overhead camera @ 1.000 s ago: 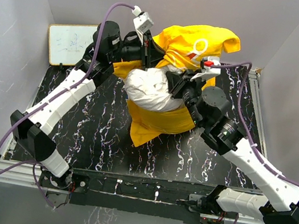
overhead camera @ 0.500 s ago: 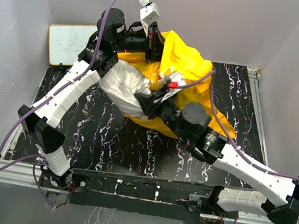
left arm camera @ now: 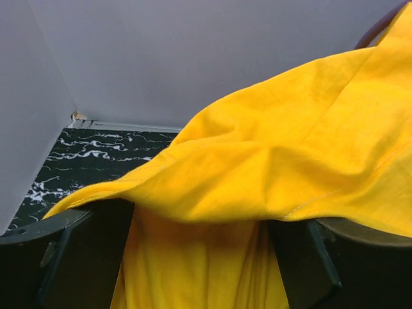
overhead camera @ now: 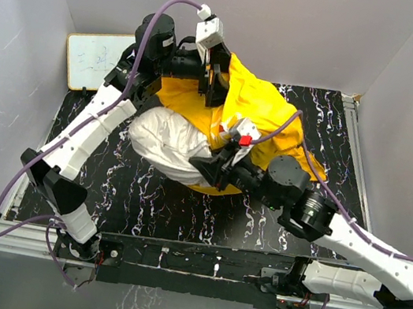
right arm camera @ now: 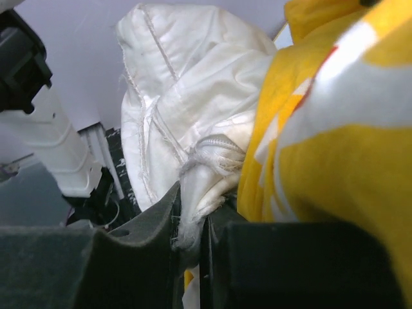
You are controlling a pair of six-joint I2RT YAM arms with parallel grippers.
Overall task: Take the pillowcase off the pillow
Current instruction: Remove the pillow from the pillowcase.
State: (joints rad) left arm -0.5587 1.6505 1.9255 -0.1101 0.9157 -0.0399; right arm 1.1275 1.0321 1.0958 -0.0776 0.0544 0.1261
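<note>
1. Writing: the whiteboard, far out to the left of the left gripper, carries faint marks that I cannot read. On the right wrist view the pillowcase shows white patches and a red edge of its print, but no letters I can make out.
2. Change since a second ago: the left gripper was clamped on a raised fold of the pillowcase, and its jaws are parted now. The yellow cloth still stands up high, draped over that gripper's fingers.
3. Change, continued: the right arm has swung mostly toward the near edge of the table and more of the pillow is bared. Its white bulk now bulges out of the case on the left side.
4. Left gripper: wide open, fingers well apart. Yellow cloth drapes over the top of both fingers and hangs between them; nothing is pinched.
5. Right gripper: jaws nearly closed, nipping a bunched white corner of the pillow between the pads. The pillowcase presses against the right side of this gripper.
6. Pillow position: it extends ahead of the right gripper's fingertips and lies below the left gripper, held up above the table, with its right end still inside the yellow case.
</note>
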